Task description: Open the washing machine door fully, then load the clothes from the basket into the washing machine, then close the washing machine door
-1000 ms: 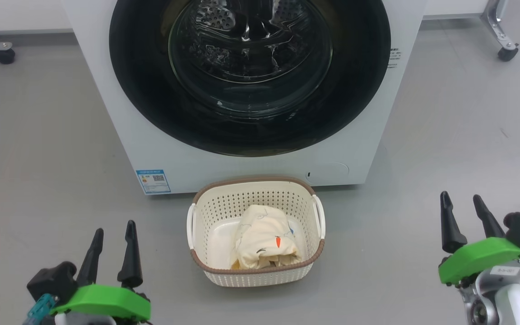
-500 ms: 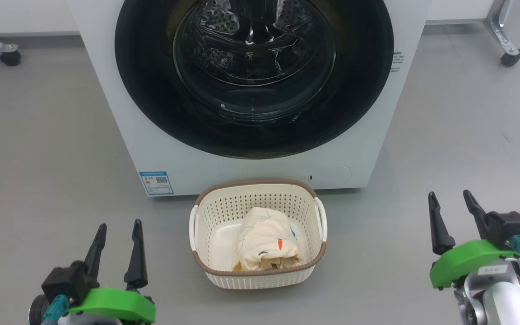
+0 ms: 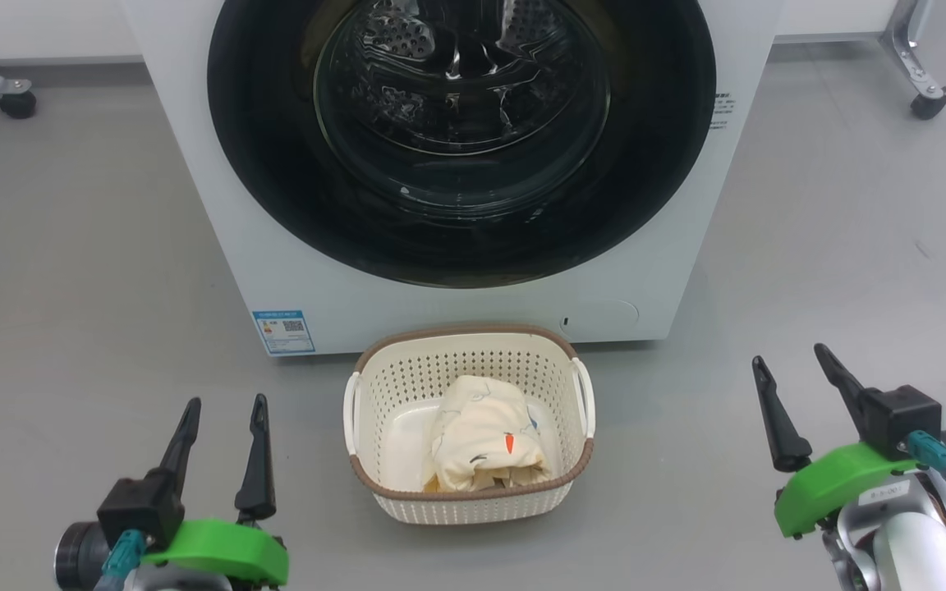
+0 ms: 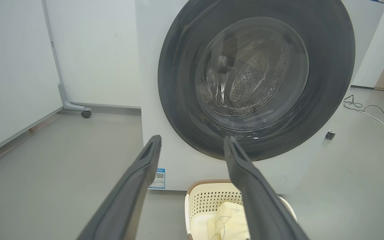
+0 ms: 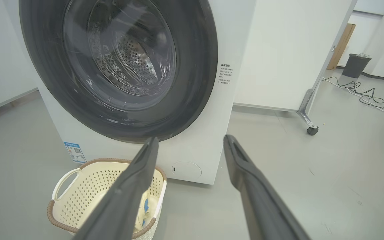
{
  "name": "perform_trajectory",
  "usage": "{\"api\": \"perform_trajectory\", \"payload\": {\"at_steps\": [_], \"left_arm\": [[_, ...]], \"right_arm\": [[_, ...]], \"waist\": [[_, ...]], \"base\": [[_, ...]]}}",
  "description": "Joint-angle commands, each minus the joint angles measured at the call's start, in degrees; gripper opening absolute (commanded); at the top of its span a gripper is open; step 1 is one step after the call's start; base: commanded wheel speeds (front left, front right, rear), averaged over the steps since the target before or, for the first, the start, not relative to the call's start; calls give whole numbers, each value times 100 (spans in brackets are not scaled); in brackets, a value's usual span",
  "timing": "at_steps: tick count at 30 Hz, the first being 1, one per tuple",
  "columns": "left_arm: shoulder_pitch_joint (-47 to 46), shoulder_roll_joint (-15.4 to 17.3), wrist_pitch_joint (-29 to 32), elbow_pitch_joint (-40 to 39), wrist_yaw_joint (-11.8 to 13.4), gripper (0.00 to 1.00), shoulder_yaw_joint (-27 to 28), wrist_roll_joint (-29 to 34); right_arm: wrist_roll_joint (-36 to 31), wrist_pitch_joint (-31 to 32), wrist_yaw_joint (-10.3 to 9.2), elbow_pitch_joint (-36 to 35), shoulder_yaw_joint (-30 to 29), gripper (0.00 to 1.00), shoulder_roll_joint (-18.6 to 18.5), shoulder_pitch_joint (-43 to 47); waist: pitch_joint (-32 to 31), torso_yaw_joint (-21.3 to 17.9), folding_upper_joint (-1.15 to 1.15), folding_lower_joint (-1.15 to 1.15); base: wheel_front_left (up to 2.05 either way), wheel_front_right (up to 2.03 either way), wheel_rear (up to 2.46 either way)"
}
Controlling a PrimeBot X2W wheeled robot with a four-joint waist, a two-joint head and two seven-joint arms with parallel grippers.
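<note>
The white washing machine (image 3: 276, 271) stands ahead with its black-rimmed glass door (image 3: 461, 139) shut against the front. On the floor before it sits the cream perforated basket (image 3: 470, 509), holding cream-yellow clothes (image 3: 485, 443) with an orange carrot mark. My left gripper (image 3: 225, 404) hovers open at the lower left of the basket, nothing between its fingers. To the basket's right my right gripper (image 3: 789, 357) is also open and empty. The door (image 4: 255, 76) and basket (image 4: 208, 196) show past the left fingers, and the door (image 5: 118, 66) and basket (image 5: 88, 186) past the right ones.
Grey floor surrounds the machine. Wheeled stand legs sit at the back left (image 3: 9, 97) and back right (image 3: 925, 90). White partition panels (image 5: 285, 53) flank the machine, cables (image 5: 362, 93) trail on the floor to the right, and a dark bin (image 5: 355, 65) stands far off.
Both grippers have crept inward toward the basket, the left rightward and the right leftward, both staying open. The head view shifted slightly early on.
</note>
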Motion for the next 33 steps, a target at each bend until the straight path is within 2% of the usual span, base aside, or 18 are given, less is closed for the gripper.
{"api": "perform_trajectory", "payload": {"at_steps": [1, 20, 33], "left_arm": [[-311, 51, -81, -150, 30, 100, 168, 68], [-338, 56, -81, -43, 57, 100, 202, 106], [-345, 53, -81, -6, 61, 100, 199, 119]], "right_arm": [[-38, -58, -3, -166, 109, 100, -20, -363], [13, -65, -3, -177, 6, 100, -12, -332], [52, -53, -3, -191, -3, 100, -11, -343]], "waist": [[5, 3, 0, 0], [8, 4, 0, 0], [29, -11, 0, 0]], "base": [[0, 0, 0], [4, 4, -7], [82, 82, -164]]}}
